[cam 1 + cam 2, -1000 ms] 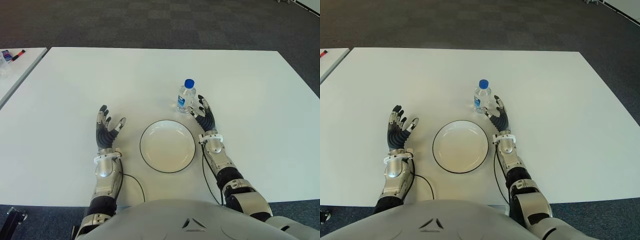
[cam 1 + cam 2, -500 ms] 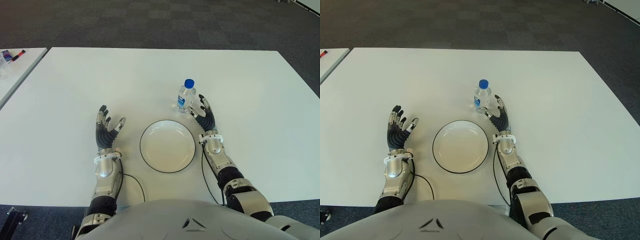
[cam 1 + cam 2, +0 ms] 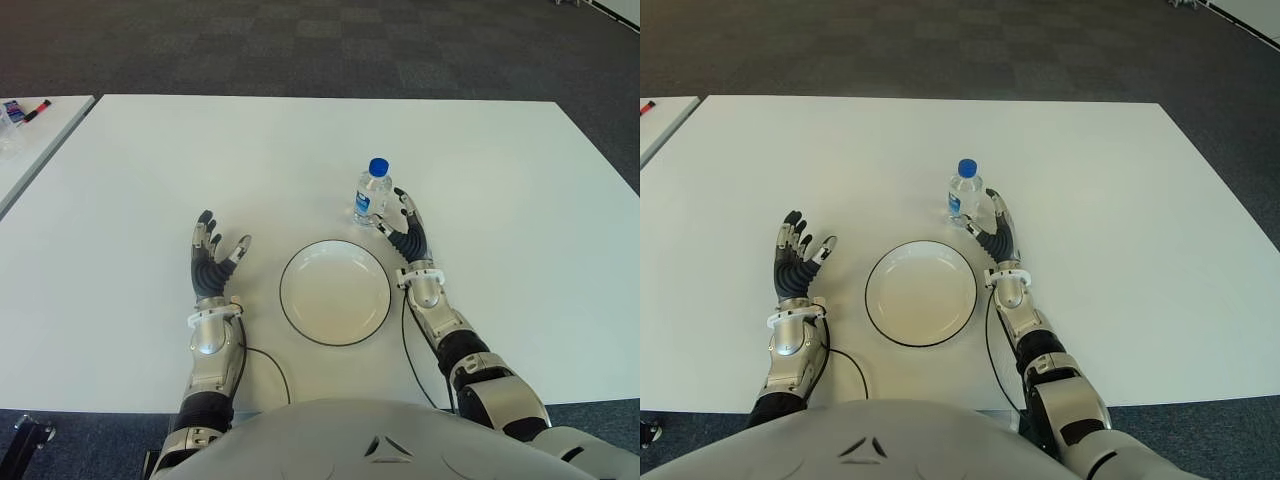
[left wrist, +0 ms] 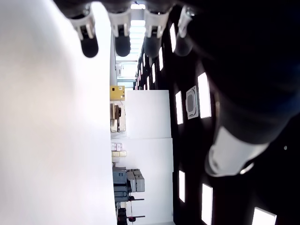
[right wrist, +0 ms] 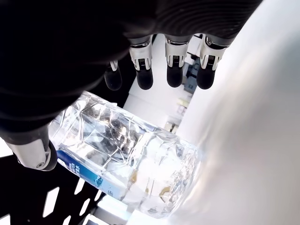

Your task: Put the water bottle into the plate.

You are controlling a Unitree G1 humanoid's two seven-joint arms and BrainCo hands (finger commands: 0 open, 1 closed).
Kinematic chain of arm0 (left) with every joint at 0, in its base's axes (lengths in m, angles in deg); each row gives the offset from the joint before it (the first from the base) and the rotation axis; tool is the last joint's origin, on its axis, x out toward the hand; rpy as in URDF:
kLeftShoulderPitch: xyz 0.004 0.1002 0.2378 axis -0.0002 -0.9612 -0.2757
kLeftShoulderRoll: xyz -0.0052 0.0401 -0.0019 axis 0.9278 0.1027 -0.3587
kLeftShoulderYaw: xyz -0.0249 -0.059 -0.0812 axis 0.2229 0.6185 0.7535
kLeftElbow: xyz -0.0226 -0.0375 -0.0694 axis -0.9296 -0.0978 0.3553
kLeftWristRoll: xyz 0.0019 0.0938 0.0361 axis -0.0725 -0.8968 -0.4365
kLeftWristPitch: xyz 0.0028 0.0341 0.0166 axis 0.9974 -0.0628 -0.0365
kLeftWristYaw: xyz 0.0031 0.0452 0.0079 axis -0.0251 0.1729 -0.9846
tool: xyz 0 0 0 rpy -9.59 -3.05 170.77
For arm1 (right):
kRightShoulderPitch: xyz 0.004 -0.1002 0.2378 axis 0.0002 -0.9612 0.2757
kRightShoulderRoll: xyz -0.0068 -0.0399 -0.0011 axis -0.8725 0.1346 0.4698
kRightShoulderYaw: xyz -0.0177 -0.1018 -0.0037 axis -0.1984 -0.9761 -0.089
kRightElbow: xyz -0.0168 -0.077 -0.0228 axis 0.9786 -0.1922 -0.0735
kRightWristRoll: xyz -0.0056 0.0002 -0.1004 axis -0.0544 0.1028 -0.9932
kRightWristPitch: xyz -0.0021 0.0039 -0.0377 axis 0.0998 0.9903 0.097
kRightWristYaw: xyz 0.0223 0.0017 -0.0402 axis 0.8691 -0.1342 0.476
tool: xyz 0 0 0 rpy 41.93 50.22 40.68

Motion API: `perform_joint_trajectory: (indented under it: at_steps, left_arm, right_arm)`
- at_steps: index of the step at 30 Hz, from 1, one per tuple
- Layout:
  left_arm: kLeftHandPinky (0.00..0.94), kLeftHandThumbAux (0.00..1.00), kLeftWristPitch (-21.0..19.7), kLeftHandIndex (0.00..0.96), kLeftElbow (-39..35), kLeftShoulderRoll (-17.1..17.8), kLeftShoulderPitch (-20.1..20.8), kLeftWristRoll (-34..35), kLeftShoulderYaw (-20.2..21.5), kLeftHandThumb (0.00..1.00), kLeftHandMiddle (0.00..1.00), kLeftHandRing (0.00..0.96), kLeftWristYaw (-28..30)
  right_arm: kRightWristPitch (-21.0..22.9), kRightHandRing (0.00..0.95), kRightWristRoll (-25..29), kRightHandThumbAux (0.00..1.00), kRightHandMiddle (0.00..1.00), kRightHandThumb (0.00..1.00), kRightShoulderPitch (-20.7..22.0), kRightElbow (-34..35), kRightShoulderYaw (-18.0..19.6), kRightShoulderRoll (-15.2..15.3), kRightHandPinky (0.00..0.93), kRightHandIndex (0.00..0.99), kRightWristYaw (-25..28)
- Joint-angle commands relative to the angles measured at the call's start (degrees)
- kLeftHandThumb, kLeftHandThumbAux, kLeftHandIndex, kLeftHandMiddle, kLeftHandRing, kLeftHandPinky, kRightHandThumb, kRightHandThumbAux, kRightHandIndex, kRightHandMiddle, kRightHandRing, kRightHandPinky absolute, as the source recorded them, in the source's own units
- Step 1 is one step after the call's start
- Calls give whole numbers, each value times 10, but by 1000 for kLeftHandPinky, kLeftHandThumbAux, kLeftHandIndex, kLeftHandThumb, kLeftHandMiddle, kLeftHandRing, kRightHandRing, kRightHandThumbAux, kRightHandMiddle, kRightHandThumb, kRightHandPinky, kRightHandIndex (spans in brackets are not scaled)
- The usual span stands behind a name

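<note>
My right hand point(image 3: 408, 232) is right up beside the water bottle point(image 3: 371, 195) now, palm turned toward it, fingers point(image 5: 144, 65) spread and extended past the bottle's side. In the right wrist view the clear ribbed body fills the space in front of the palm, with the thumb down by the blue label, but I can't tell if any fingertip is actually touching the plastic; nothing is wrapped around it, so the hand holds nothing. The bottle stands upright on the white surface point(image 3: 500, 180), blue cap on top, just beyond the far right edge of the plate point(image 3: 335, 291) and apart from it. The plate is round and white with a dark rim, sitting between my two hands, and there is nothing in it. My left hand point(image 3: 212, 262) shows to the left of the plate, fingers spread and pointing away from me, empty; its wrist view gives me only fingertips against the surface and the room beyond. A thin black cable point(image 3: 264, 358) curls on the surface near that left forearm, and another runs along the right forearm. Nothing stands between the bottle and the plate. Off at the far left there is a second white table point(image 3: 35, 140) with a few small items on it, too small to make out.
</note>
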Motion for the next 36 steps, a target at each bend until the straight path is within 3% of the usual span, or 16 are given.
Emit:
perform_joint_trajectory:
  at_steps: [1, 7, 36]
  left_arm:
    - [26, 787, -3, 72, 32, -4, -17, 3, -2, 169, 29, 0, 6]
    - [28, 799, -1, 66, 32, -3, -18, 5, -4, 167, 24, 0, 10]
    - [30, 831, 12, 82, 37, -5, -17, 8, -6, 182, 41, 0, 13]
  right_arm:
    - [25, 18, -25, 448, 2, 406, -1, -22, -16, 7, 78, 0, -14]
    - [37, 15, -50, 433, 4, 417, 9, -34, -35, 16, 56, 0, -36]
    - [32, 0, -43, 423, 0, 450, 27, -75, -49, 15, 31, 0, -29]
